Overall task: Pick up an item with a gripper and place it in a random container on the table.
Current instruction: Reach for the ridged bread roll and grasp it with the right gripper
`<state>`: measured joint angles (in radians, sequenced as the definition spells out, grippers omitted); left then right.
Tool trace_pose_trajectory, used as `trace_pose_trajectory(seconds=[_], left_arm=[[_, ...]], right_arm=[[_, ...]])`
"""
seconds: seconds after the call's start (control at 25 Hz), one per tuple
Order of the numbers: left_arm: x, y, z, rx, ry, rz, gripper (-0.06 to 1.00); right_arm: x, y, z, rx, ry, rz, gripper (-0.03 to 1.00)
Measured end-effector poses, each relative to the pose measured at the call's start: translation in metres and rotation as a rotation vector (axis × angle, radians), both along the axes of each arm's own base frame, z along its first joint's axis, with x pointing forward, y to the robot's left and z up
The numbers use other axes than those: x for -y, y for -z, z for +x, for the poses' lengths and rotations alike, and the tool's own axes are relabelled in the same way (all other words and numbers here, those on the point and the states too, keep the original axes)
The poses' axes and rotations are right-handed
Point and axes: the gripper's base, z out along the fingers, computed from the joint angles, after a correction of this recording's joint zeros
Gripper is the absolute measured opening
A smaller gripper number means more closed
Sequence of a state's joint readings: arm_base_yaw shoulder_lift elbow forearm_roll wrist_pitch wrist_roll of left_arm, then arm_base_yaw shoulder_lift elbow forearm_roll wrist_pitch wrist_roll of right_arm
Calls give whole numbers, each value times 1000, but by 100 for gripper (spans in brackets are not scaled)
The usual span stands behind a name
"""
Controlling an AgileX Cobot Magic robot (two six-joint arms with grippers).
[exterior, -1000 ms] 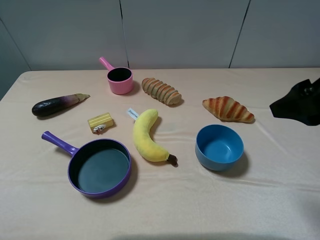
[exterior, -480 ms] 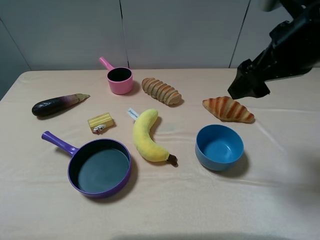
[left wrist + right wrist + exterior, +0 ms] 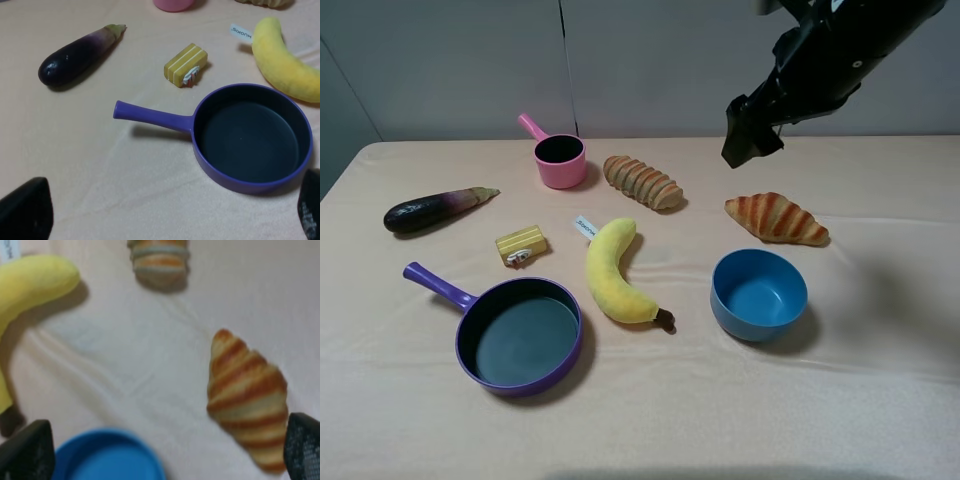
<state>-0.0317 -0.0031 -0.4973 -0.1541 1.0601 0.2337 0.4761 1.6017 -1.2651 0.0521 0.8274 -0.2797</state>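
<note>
The tan-brown ridged bread loaf (image 3: 642, 182) lies at the back middle of the table, and its end shows in the right wrist view (image 3: 159, 260). The purple frying pan (image 3: 520, 335) with a dark inside sits front left, with nothing in it; it also shows in the left wrist view (image 3: 250, 137). My right gripper (image 3: 745, 140) hangs in the air to the right of the loaf and behind the croissant. It is open and empty, with its fingertips (image 3: 25, 450) far apart. My left gripper (image 3: 165, 215) is open and empty above the table in front of the pan. It is out of the exterior high view.
An orange-striped croissant (image 3: 777, 218), a blue bowl (image 3: 758, 295) and a yellow banana (image 3: 615, 275) lie around the middle and right. A small pink pot (image 3: 560, 160), an eggplant (image 3: 430, 210) and a yellow block (image 3: 521, 245) lie on the left.
My right arm has swung from the right edge up and to the left, over the back of the table toward the loaf. The objects have not moved.
</note>
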Motion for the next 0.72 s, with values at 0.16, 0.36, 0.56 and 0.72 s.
trace_pose_trajectory(seconds=[0.16, 0.36, 0.56, 0.72], left_arm=[[0, 0, 0, 0, 0, 0, 99], [0, 0, 0, 0, 0, 0, 99], [0, 0, 0, 0, 0, 0, 99], [0, 0, 0, 0, 0, 0, 99]], right_arm=[[-11, 6, 20, 0, -15, -9, 69], [-22, 18, 43, -12, -21, -17, 69], [-34, 33, 64, -23, -24, -21, 69], [-43, 43, 83, -14, -38, -25, 69]])
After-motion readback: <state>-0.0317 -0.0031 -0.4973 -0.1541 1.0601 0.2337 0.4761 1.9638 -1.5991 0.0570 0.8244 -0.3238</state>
